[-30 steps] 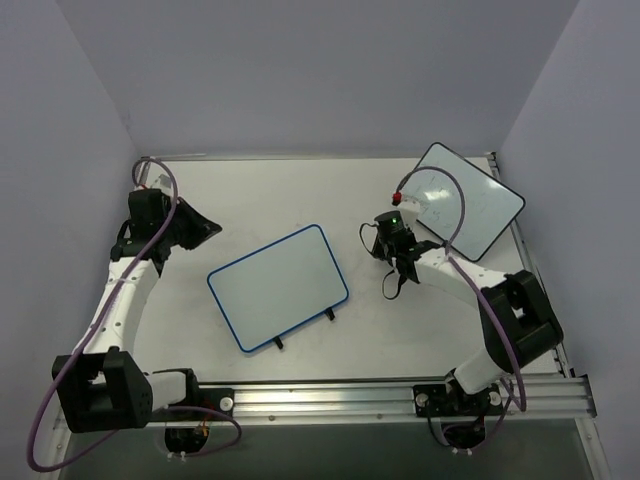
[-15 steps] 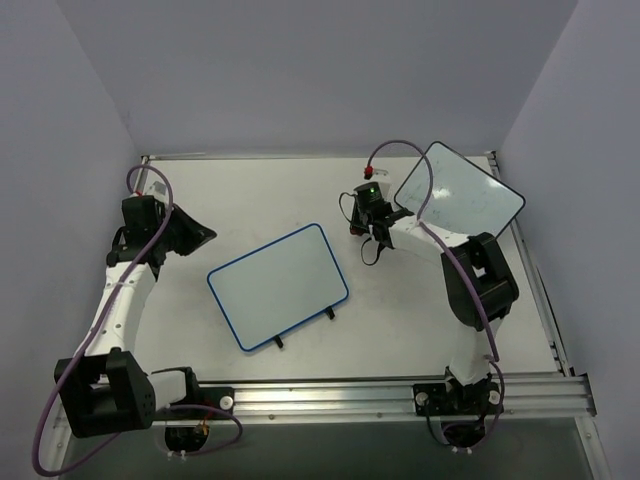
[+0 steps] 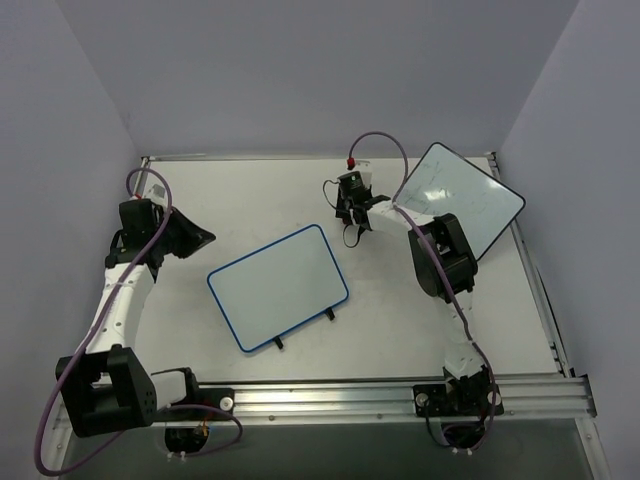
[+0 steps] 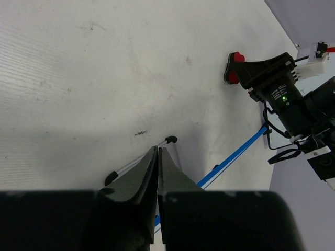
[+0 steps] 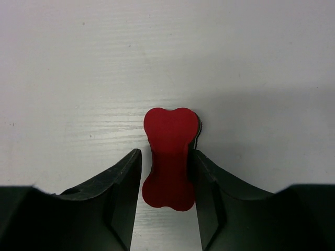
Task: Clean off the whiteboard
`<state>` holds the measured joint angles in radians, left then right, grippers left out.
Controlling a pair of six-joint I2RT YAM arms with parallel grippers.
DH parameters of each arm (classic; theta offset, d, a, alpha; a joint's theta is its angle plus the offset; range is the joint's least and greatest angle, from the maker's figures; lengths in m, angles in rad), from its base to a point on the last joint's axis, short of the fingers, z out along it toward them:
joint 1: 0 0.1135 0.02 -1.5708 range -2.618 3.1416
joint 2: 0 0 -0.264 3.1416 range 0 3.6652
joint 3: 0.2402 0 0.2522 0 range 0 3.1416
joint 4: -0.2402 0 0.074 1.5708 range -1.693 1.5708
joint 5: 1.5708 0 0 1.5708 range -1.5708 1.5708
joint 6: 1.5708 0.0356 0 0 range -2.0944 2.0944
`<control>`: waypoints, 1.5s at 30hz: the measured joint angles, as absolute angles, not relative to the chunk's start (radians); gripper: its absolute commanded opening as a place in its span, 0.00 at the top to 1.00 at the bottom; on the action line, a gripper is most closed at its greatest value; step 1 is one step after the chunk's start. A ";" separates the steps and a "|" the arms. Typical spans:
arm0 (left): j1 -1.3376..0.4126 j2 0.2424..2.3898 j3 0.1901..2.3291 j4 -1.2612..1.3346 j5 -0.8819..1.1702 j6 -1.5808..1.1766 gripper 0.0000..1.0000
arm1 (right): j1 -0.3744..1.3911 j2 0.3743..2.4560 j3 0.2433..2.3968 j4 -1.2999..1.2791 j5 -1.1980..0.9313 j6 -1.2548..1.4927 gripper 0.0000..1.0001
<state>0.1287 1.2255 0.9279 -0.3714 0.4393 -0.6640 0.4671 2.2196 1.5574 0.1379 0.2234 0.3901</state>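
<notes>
**While the eraser (image 5: 170, 136) sits between the right jaws, the whiteboard (image 3: 278, 287) lies well apart from it**

You have a table (image 3: 250, 190) with two boards on it. The blue-rimmed whiteboard lies flat near the middle, set askew between the two arms. From overhead no red marks show on its face, though faint ones could be lost at this size. The black-rimmed board (image 3: 465, 200) lies in the far right corner and is not your concern.

Your left gripper (image 4: 158, 151) hovers off the whiteboard's far left corner, its fingers pressed together with nothing between them. Your right gripper (image 5: 166, 157) reaches to the far middle of the table. Its jaws stand a little apart and flank the small red bone-shaped eraser, which rests on bare table. The fingers sit right at its waist, but they leave slack rather than pinch it.

The step in hand looks to be at the eraser: either taking it up or letting it go. If marks remain, you need a firm pinch on the waist, a clean lift and a carry over to the whiteboard. If the face is clean, spread the jaws and rise straight up.
</notes>
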 measured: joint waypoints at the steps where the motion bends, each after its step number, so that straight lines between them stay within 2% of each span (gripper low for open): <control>1: 0.129 1.226 0.926 -0.371 0.442 -0.664 0.89 | 0.465 2.224 1.566 0.139 0.224 0.387 0.57; 3: 0.131 1.226 0.923 -0.368 0.447 -0.664 0.89 | 0.462 2.227 1.573 0.136 0.226 0.380 0.47; 4: 0.131 1.226 0.922 -0.366 0.448 -0.663 0.89 | 0.459 2.228 1.576 0.136 0.227 0.376 0.37; 6: 0.133 1.226 0.920 -0.363 0.450 -0.661 0.89 | 0.458 2.228 1.578 0.136 0.228 0.365 0.29; 8: 0.134 1.226 0.920 -0.361 0.450 -0.660 0.89 | 0.458 2.228 1.579 0.135 0.227 0.360 0.15; 10: 0.134 1.226 0.915 -0.355 0.450 -0.659 0.89 | 0.457 2.228 1.579 0.135 0.227 0.355 0.10; 12: 0.134 1.226 0.911 -0.355 0.450 -0.658 0.89 | 0.457 2.226 1.578 0.135 0.227 0.353 0.09; 14: 0.134 1.226 0.908 -0.355 0.450 -0.658 0.89 | 0.457 2.217 1.572 0.136 0.227 0.353 0.02; 22: 0.134 1.226 0.907 -0.354 0.450 -0.657 0.89 | 0.459 2.038 1.465 0.124 0.231 0.355 0.00; 36: 0.135 1.190 0.907 -0.355 0.450 -0.646 0.89 | 0.594 1.314 1.073 0.054 0.249 0.418 0.00; 45: 0.139 1.159 0.907 -0.356 0.450 -0.642 0.89 | 0.597 1.048 0.884 -0.052 0.281 0.445 0.00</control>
